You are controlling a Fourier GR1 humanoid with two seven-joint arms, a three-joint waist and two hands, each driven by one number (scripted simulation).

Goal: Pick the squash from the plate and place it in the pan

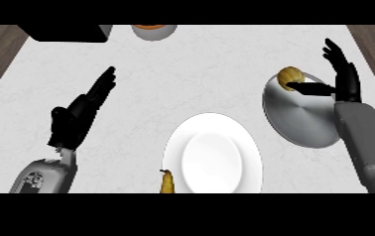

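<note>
The white plate (212, 155) lies at the front middle of the counter with nothing on it. To its right is the silver pan (300, 116). A lumpy yellow-brown squash (290, 74) sits at the pan's far rim. My right hand (343, 79) is just right of the squash, over the pan's right side. Its fingers are straight and point away from me, and its thumb reaches left to the squash's lower edge. My left hand (79, 112) rests open at the left, fingers straight and pointing up and to the right.
A small yellow pear-shaped item (167, 182) with a dark stem lies just off the plate's front left rim. At the back edge are a black box (66, 31) and a grey bowl with orange contents (154, 30). Wooden strips border both sides.
</note>
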